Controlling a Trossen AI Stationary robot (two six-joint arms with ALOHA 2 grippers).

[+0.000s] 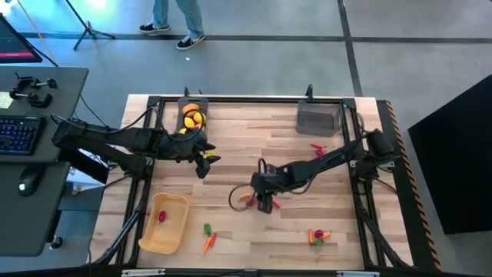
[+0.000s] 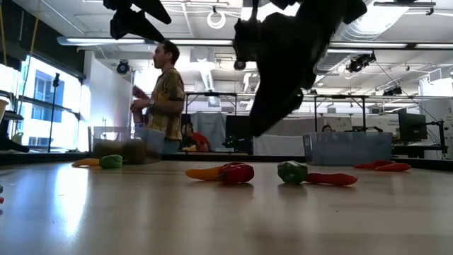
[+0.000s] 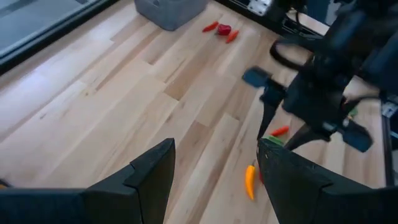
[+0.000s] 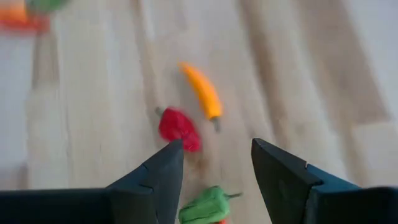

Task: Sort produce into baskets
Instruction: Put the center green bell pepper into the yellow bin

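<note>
My right gripper (image 1: 263, 203) is open and hovers over a small group of produce at mid-table: an orange chilli (image 4: 202, 93), a red piece (image 4: 179, 127) and a green piece (image 4: 205, 208). In the low view my right gripper (image 2: 276, 106) hangs clear above them. My left gripper (image 1: 204, 163) is open and empty, raised near the far-left dark grey bin (image 1: 191, 117), which holds yellow and orange fruits. A second grey bin (image 1: 317, 118) stands at the far right. The tan tray (image 1: 164, 223) at the near left holds a red piece.
Red chillies (image 1: 317, 148) lie in front of the right bin. A green piece (image 1: 207, 228) and an orange carrot (image 1: 209, 243) lie right of the tray. A red, green and orange cluster (image 1: 317, 237) lies at the near right. A person stands beyond the table.
</note>
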